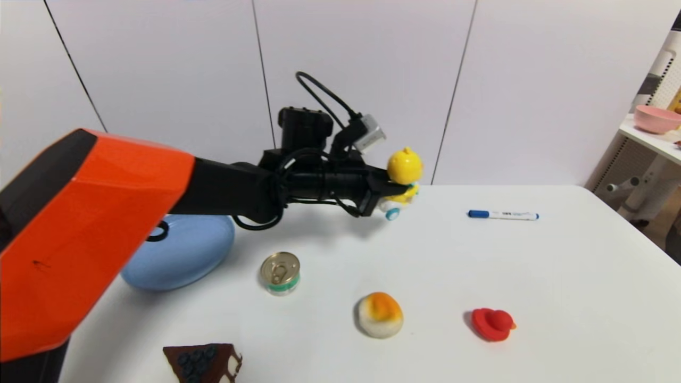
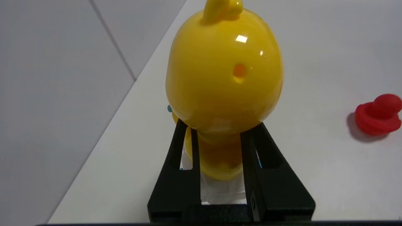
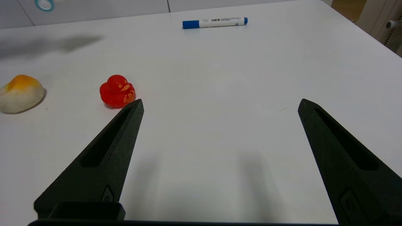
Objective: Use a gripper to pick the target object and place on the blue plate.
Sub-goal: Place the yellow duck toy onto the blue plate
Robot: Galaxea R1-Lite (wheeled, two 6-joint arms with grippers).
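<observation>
Above the white table: yellow plastic duck on white toy car held aloft

Over the table's far side, the left arm reaches rightward, its black two-fingered pointed gripper (image 1: 399, 187) roughly level; the fingers are closed on the yellow plastic duck figure riding a white toy car with blue wheels (image 1: 405, 167), gripped below its round head; the duck is upright, crest up, its long axis near vertical; the round light-blue plastic plate (image 1: 183, 252) lies partly behind the arm; the right gripper (image 3: 220, 102) waits wide open above the table (image 1: 441, 255).

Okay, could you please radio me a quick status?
Left gripper shut on yellow duck, held above table. Right gripper open, idle over table. Duck not yet on blue plate.
</observation>
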